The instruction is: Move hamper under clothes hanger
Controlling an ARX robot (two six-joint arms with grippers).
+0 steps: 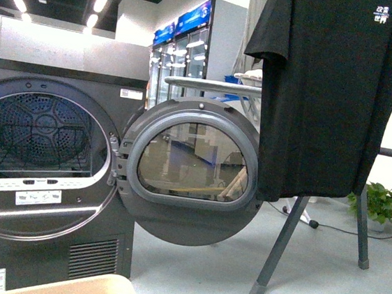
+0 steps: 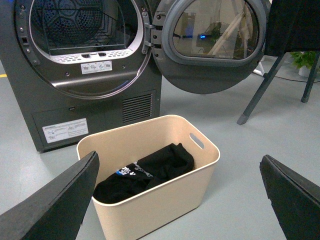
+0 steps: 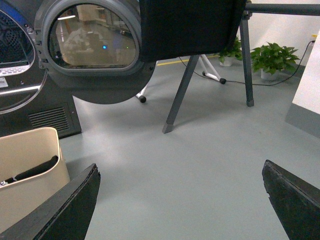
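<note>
Beige plastic, smooth and tapered, the hamper (image 2: 165,205) has a rounded rim and a slot handle cut into its end wall. Black clothing (image 2: 150,170) lies crumpled inside. It stands on the grey floor (image 3: 200,165) just in front of the open dryer (image 2: 75,110); only its rim shows, at the lower left edge of the front view. The clothes hanger (image 1: 280,244), bearing a black T-shirt (image 1: 320,97), fills the right of that view, well apart from the hamper. The left gripper (image 2: 178,159) and right gripper (image 3: 180,167) are both spread wide, holding nothing.
</note>
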